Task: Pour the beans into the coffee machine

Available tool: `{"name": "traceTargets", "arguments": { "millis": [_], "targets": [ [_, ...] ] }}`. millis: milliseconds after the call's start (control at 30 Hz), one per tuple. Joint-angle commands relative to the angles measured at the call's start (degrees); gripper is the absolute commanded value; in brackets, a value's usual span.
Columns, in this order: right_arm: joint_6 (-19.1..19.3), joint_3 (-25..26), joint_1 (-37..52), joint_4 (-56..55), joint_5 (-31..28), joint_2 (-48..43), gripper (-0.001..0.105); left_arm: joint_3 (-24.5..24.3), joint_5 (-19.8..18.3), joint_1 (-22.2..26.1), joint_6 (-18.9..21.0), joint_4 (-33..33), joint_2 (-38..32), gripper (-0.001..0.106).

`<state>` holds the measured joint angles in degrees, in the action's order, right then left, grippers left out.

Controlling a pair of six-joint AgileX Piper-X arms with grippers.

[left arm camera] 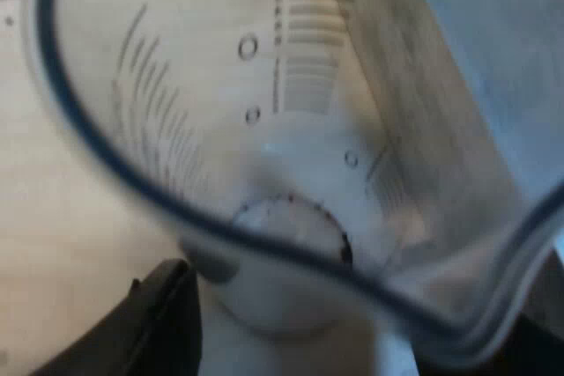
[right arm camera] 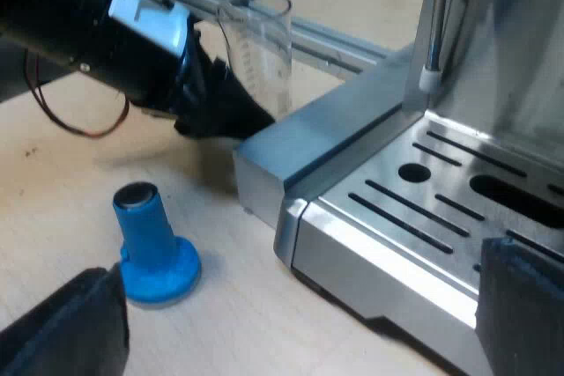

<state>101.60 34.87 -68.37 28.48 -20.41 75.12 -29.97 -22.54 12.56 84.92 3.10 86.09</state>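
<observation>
Wooden table [right arm camera: 53,217]: left tool [right arm camera: 225,105] holds empty measuring glass [right arm camera: 256,41].

On table [right arm camera: 53,191], tamper [right arm camera: 150,248] near espresso machine [right arm camera: 388,217], measuring glass [right arm camera: 257,50] at its corner

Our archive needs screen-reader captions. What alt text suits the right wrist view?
The left gripper is at a clear measuring glass beside the espresso machine's corner. A blue tamper stands upright on the wooden table near the machine's drip tray.

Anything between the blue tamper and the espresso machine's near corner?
No. In the right wrist view only bare table lies between the blue tamper and the espresso machine at its near corner.
</observation>
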Motion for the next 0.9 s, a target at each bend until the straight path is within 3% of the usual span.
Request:
{"name": "traceTargets", "arguments": {
  "millis": [33,233,367,767,900],
  "targets": [
    [0.14,0.08,0.18,2.61,-0.43,-0.03,0.081,-0.18,1.64,-0.21,-0.01,-3.1,-0.32,0.053],
    [0.14,0.08,0.18,3.15,-0.43,-0.03,0.081,-0.18,4.84,-0.21,-0.01,-7.32,-2.72,0.053],
    [0.14,0.08,0.18,3.03,-0.43,-0.03,0.081,-0.18,4.8,-0.21,-0.01,-9.76,-5.63,0.053],
    [0.14,0.08,0.18,2.5,-0.43,-0.43,0.081,-0.18,4.63,-0.21,0.13,-27.28,-19.19,0.053],
    [0.14,0.08,0.18,-1.05,-0.43,-2.84,0.081,-0.18,4.26,-0.21,0.39,-34.28,-26.79,0.053]
  ]
}}
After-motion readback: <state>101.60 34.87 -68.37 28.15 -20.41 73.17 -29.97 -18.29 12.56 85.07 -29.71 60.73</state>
